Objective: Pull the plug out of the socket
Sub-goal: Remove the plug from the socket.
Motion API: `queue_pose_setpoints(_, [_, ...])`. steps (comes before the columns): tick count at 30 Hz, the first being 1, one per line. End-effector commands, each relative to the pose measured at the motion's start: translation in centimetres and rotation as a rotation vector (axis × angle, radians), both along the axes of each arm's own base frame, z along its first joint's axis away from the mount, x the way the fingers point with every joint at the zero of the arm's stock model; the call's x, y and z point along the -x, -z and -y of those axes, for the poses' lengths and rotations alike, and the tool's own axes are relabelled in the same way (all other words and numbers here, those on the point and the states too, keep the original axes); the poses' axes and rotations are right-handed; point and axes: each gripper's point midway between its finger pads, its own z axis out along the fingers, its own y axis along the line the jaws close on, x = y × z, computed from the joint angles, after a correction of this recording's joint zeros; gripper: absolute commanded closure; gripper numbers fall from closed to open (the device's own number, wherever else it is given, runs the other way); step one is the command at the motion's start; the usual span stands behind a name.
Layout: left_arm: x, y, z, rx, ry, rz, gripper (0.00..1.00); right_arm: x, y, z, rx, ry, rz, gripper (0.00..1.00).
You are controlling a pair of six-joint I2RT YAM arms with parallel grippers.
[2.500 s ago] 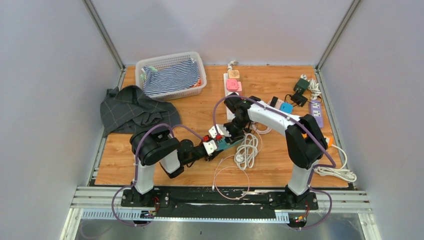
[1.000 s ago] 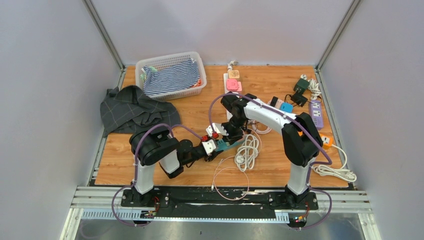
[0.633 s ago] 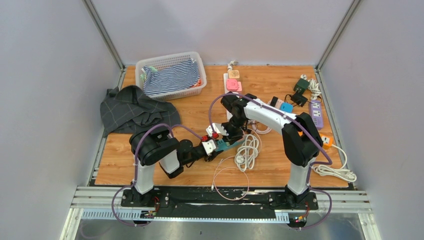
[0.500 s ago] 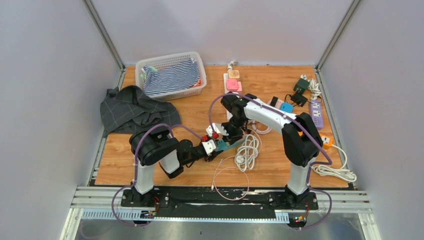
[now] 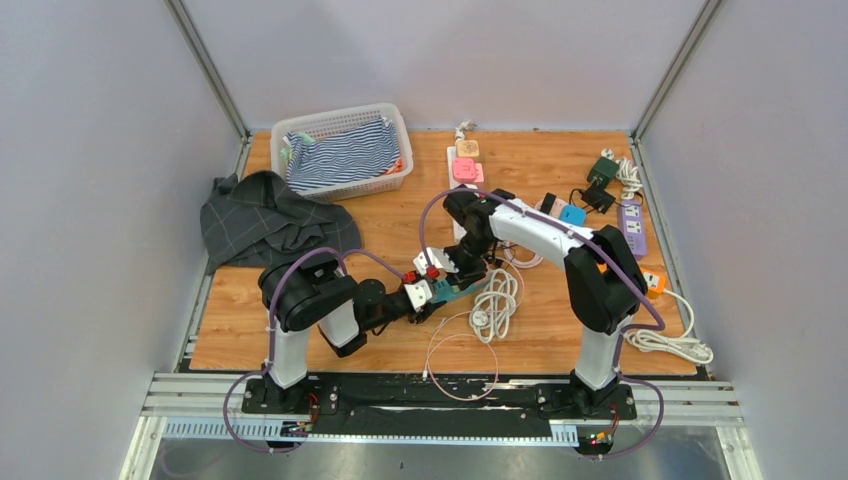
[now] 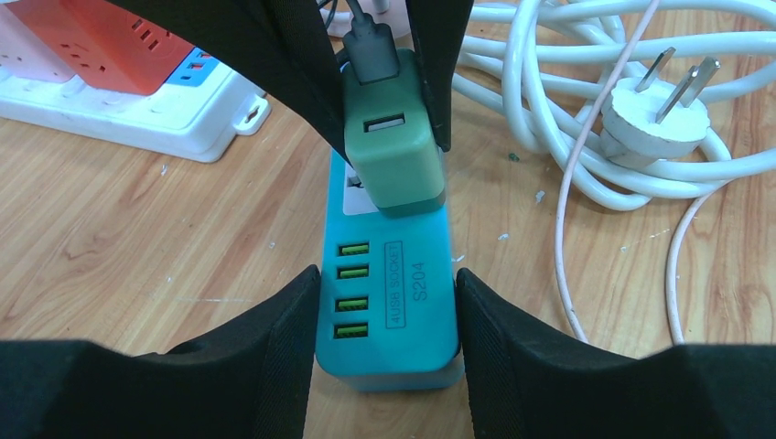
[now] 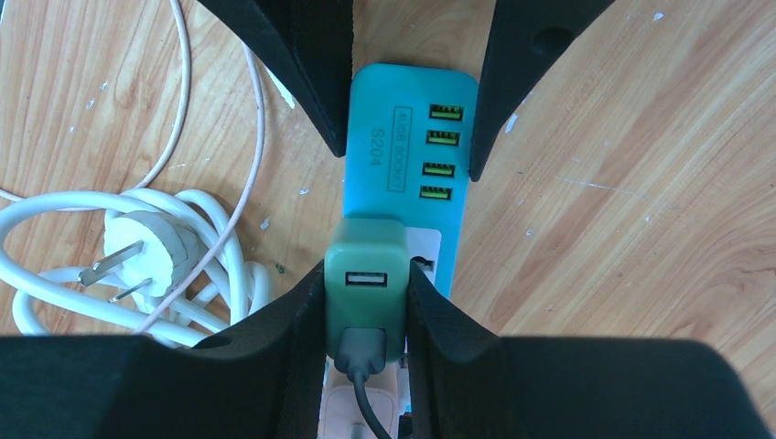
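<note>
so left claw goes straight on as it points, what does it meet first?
Likely the green plug, seated on the teal socket strip just ahead, or the right claw's fingers flanking it; depth unclear.

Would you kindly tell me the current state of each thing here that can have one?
strip: lying flat, USB ports empty.
plug: seated in the strip.
left hand: shut on the strip.
right hand: shut on the plug.
white plug: unplugged, prongs bare.
basket: holds striped cloth.
</note>
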Motion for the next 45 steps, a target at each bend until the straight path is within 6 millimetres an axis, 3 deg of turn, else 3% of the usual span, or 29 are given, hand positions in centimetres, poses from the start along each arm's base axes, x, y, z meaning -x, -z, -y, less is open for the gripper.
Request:
queue_pose_setpoints(1, [0.7,0.3,0.6,-0.002,0.041,-0.003,0.86,3.3,2.3,-0.6,-0.033,-0.079,-0.121,1.00])
queue_pose_setpoints(10, [0.7,0.3,0.7,-0.003,0.046,-0.004,0.86,4.4,-0.2,-4.2,-0.065,-0.063,-0.119,1.00])
queue_pose_setpoints(14, [0.7,0.4,0.7,-0.004,0.045,-0.004,0.86,4.2,0.2,-3.1,-0.026,-0.079,-0.098,1.00])
queue_pose_setpoints(21, [0.7,0.4,0.7,-0.004,0.047,-0.005,0.86,4.3,-2.2,-2.1,-0.046,-0.102,-0.111,1.00])
queue_pose_setpoints(27, [0.8,0.3,0.6,-0.003,0.047,-0.004,0.87,4.8,-3.8,-2.6,-0.121,-0.088,-0.182,1.00])
queue_pose_setpoints(28, [0.8,0.3,0.6,-0.002,0.046,-0.004,0.87,4.3,-3.4,-2.7,-0.107,-0.072,-0.162,1.00])
queue_pose_setpoints(30, [0.8,0.2,0.5,0.000,0.043,-0.005,0.87,1.5,-2.2,-2.9,-0.057,0.043,-0.045,1.00])
queue_pose_setpoints(32, [0.7,0.1,0.5,0.002,0.039,-0.004,0.87,0.5,-2.6,-2.7,-0.057,0.083,-0.021,1.00])
queue_pose_setpoints(36, [0.8,0.0,0.4,0.005,0.039,-0.009,0.87,3.8,-5.5,-2.7,-0.191,-0.010,-0.230,1.00])
queue_pose_setpoints(40, [0.8,-0.1,0.3,0.012,0.037,-0.014,0.87,2.5,-4.2,-2.1,-0.119,0.032,-0.179,1.00])
queue_pose_setpoints(43, [0.7,-0.3,0.3,0.018,0.035,-0.017,0.84,2.6,-4.7,-2.0,-0.135,0.031,-0.180,1.00])
queue_pose_setpoints(45, [0.8,-0.4,0.3,0.022,0.034,-0.021,0.77,2.6,-5.1,-2.0,-0.135,0.034,-0.180,1.00])
